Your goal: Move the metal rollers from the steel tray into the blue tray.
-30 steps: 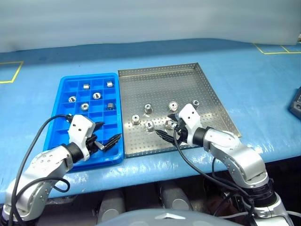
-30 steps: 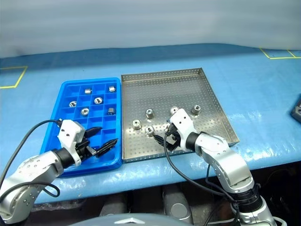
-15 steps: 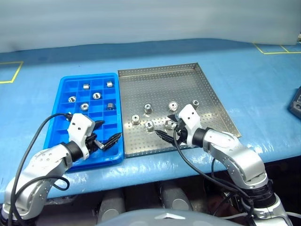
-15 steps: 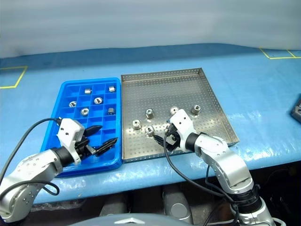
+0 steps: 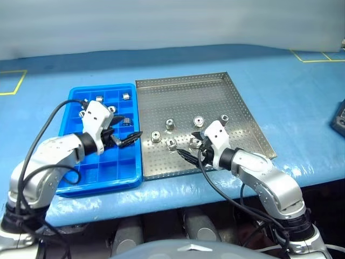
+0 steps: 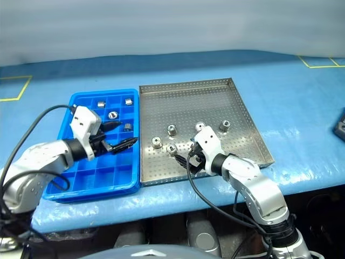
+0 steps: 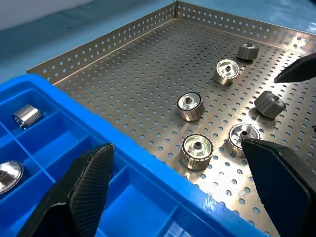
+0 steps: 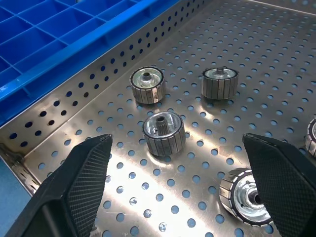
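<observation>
The steel tray (image 5: pixel 183 97) lies on the table with several metal rollers (image 5: pixel 169 124) standing in its near half. To its left lies the blue tray (image 5: pixel 102 167), with several rollers (image 5: pixel 99 99) in its far compartments. My left gripper (image 5: pixel 129 132) hovers open and empty over the blue tray's right side, pointing at the steel tray. In the left wrist view, rollers (image 7: pixel 197 150) stand just past the blue rim. Low over the steel tray's near part, my right gripper (image 5: pixel 188 148) is open and empty. Several rollers stand between and ahead of its fingers.
A blue cover spreads over the table, with yellow tape marks (image 5: pixel 13 83) at the far left and far right. A dark object (image 5: pixel 339 118) sits at the right edge. The table's front edge runs just in front of both trays' near rims.
My left gripper has risen and moved away from the near edge, from the blue tray's near compartments to its middle right. The right gripper has stayed in place.
</observation>
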Robot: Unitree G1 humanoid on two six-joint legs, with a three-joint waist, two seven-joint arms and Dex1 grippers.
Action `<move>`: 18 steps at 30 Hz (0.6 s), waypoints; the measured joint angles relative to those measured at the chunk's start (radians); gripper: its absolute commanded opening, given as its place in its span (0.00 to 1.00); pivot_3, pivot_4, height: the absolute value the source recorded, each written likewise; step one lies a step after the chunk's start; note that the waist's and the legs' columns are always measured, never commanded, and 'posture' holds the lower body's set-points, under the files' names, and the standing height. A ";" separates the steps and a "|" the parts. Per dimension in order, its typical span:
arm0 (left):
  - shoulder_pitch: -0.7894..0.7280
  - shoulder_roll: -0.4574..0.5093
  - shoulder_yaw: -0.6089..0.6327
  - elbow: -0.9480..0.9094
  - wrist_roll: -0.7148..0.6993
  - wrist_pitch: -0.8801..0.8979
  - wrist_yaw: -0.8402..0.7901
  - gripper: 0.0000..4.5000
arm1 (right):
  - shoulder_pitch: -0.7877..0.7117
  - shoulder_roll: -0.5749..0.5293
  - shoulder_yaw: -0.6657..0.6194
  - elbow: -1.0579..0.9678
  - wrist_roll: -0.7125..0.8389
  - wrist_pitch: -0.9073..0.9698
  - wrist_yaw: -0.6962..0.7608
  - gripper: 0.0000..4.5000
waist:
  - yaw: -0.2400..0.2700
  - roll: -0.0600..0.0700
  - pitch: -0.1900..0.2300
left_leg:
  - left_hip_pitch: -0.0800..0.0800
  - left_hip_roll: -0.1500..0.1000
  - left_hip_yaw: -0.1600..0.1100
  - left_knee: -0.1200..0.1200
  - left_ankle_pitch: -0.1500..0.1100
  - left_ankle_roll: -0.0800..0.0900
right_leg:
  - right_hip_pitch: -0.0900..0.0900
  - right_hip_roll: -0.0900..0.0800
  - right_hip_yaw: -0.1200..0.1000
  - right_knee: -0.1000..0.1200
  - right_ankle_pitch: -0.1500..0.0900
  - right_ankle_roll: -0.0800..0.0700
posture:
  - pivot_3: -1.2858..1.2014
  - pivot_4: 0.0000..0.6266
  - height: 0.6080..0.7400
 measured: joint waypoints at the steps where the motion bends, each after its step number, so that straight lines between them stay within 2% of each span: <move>1: -0.038 -0.002 -0.021 0.032 0.004 0.001 -0.008 1.00 | 0.001 0.005 0.001 0.000 -0.001 -0.002 -0.003 0.99 | -0.001 0.000 0.000 | 0.000 0.000 0.000 0.000 0.000 0.000 | 0.000 0.000 0.000 0.000 0.000 0.000 | 0.46 0.24 1.00; 6: -0.241 -0.052 -0.160 0.245 0.084 -0.009 -0.077 1.00 | 0.006 0.026 0.017 0.000 -0.017 -0.017 -0.023 0.99 | -0.010 0.000 0.000 | 0.000 0.000 -0.001 0.000 0.000 0.000 | 0.000 0.000 0.000 0.000 0.001 0.002 | 0.45 0.24 1.00; 10: -0.376 -0.154 -0.238 0.445 0.155 -0.034 -0.107 1.00 | 0.007 0.037 0.021 0.000 -0.023 -0.024 -0.034 0.99 | -0.016 0.000 0.000 | -0.001 -0.001 -0.001 0.000 0.000 0.000 | 0.000 0.000 0.000 0.000 0.003 0.006 | 0.44 0.24 1.00; 18: -0.523 -0.305 -0.301 0.770 0.280 -0.129 -0.137 1.00 | 0.010 0.050 0.021 -0.005 -0.040 -0.025 -0.060 0.99 | -0.049 0.000 0.000 | -0.001 -0.001 -0.002 -0.001 0.000 0.000 | 0.000 0.001 0.000 0.000 0.004 0.006 | 0.42 0.24 1.00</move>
